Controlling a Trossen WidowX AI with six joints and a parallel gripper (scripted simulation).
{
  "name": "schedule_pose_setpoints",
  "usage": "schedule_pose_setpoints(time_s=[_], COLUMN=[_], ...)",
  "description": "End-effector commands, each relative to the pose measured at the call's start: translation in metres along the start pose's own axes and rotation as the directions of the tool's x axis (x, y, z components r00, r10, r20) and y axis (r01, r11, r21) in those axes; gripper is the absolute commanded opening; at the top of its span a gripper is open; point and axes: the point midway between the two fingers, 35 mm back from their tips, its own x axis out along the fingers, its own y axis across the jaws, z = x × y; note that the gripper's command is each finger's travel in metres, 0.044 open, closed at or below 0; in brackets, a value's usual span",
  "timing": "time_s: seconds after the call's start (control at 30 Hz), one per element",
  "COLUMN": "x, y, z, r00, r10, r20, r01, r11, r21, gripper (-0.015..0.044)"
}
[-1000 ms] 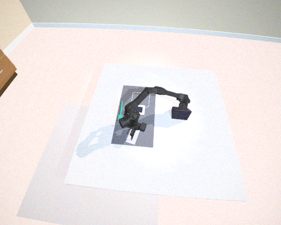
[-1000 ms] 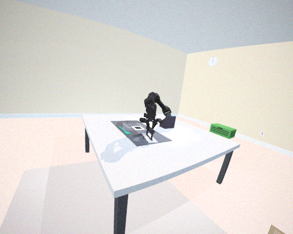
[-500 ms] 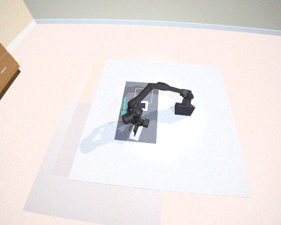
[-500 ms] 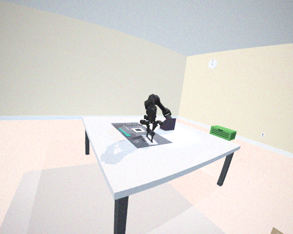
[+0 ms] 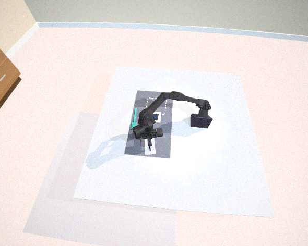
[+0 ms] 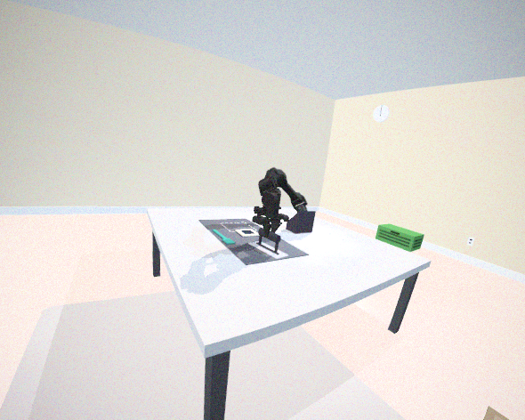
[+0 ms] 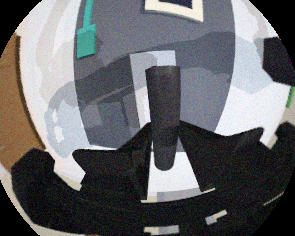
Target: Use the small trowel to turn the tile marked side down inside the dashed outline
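My gripper [image 5: 149, 138] [image 6: 269, 230] [image 7: 163, 123] is shut on the dark handle of the trowel [image 5: 153, 150] [image 6: 275, 237] [image 7: 165, 95]. The pale rectangular blade appears to lie on the near part of the grey mat [image 5: 162, 148] [image 7: 210, 20]. The handle stands above it on thin posts. The tile [image 5: 158, 120] [image 6: 246, 232] [image 7: 177, 12] lies farther back on the mat, its pale face with a dark square up. It is at the near edge of the dashed outline [image 5: 165, 106], and the arm partly hides it in the top view.
A teal tool [image 5: 133, 125] [image 6: 228, 240] [image 7: 86, 42] with a long thin handle lies along the mat's left side. The dark arm base [image 5: 200, 121] [image 6: 300, 222] stands on the white table to the right of the mat. A green crate [image 6: 399, 237] is beyond the table.
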Motion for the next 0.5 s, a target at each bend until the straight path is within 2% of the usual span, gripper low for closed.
schedule_pose_setpoints(time_s=[0.0, 0.1, 0.27, 0.43, 0.47], x=[-0.0002, -0.0002, -0.0002, -0.0002, -0.0002], y=[0.0000, 0.0000, 0.0000, 0.0000, 0.0000], z=[0.0002, 0.0002, 0.0002, 0.0002, 0.0002], r00=[1.000, 1.000, 1.000, 1.000, 1.000], r10=[0.001, 0.001, 0.001, 0.001, 0.001], r20=[0.002, 0.002, 0.002, 0.002, 0.002], r01=[-0.001, -0.001, -0.001, -0.001, -0.001], r11=[0.993, 0.983, 0.982, 0.982, 0.982], r21=[-0.115, -0.184, -0.189, -0.189, -0.189], gripper=[0.0130, 0.0130, 0.0130, 0.0261, 0.0270])
